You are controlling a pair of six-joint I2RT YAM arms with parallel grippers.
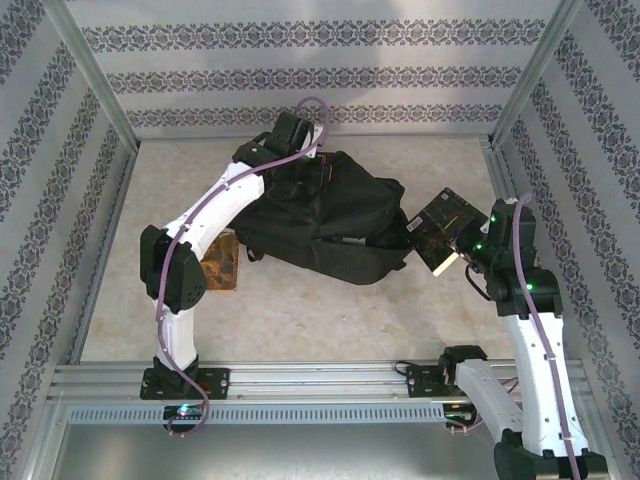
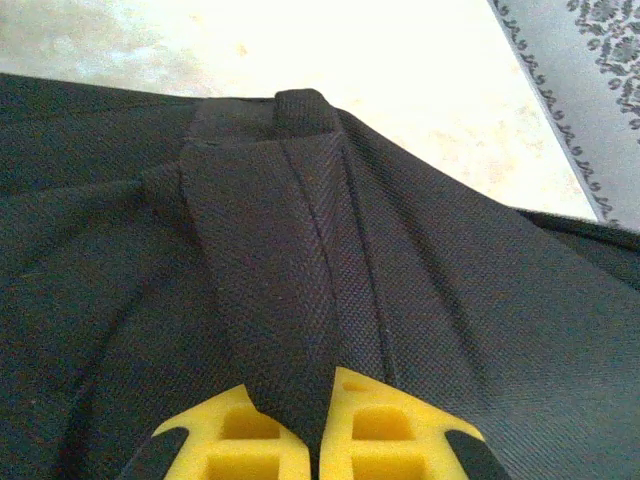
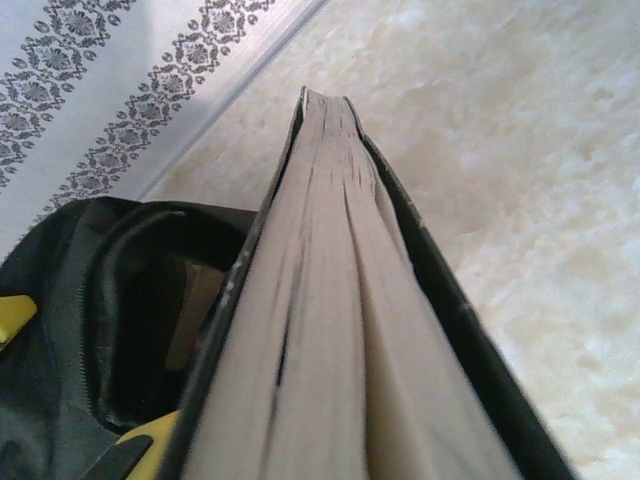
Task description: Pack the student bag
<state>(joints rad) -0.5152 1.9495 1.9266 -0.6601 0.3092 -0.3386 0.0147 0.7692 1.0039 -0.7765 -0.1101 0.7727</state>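
Ops: student bag (image 1: 335, 225) where, what state?
Tech: mid-table (image 1: 330, 330), slumped. Big, black, soft woven fabric, rounded corners; opening faces the right arm, dark inside.
Ops: book (image 1: 440, 230)?
Tech: dark cover, held up just beside that opening. Right tool (image 1: 468, 248) clamped on it.
Ops: left tool (image 2: 318, 440)?
Tech: pinched tight on a bag strap.

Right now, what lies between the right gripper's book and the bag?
Nothing: in the top view the book almost meets the right end of the student bag, and the right wrist view shows no obstacle.
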